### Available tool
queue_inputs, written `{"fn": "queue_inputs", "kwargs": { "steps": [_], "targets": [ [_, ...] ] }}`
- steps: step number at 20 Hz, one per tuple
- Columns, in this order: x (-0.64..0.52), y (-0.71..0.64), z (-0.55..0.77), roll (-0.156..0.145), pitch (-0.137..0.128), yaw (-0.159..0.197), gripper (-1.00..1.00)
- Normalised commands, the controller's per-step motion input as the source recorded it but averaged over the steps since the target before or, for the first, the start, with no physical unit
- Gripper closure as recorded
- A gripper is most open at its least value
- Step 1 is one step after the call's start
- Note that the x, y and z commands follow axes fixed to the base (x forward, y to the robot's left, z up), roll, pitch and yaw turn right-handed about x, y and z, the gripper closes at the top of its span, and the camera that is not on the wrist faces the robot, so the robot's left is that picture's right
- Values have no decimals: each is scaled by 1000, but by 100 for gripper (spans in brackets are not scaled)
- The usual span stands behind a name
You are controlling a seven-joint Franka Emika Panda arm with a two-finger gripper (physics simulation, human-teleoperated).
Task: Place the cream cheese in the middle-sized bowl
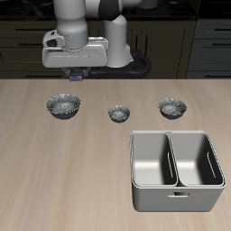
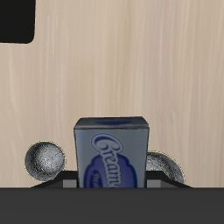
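Note:
My gripper (image 1: 77, 78) hangs above the table near its back edge, shut on the cream cheese (image 1: 78, 75), a small dark blue box. In the wrist view the cream cheese (image 2: 112, 153) stands between the fingers of my gripper (image 2: 112, 182), its printed blue face showing. The middle-sized bowl (image 1: 172, 108) sits on the table far off to one side of the gripper, at the other end of the row of three bowls. Two grey bowls (image 2: 44, 159) (image 2: 166, 164) show beside the box in the wrist view; I cannot tell which they are.
The widest bowl (image 1: 64, 106) lies just in front of and below the gripper. The smallest bowl (image 1: 119, 113) sits between the other two. A grey two-compartment bin (image 1: 177, 170) stands near the table's front edge, in front of the middle-sized bowl.

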Motion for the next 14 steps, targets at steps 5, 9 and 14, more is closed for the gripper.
{"fn": "queue_inputs", "kwargs": {
  "steps": [5,9,14],
  "targets": [
    [-158,165,23,-11,-31,-4,100],
    [-235,277,5,2,-53,44,100],
    [-198,173,60,-14,-29,-19,100]
  ]
}}
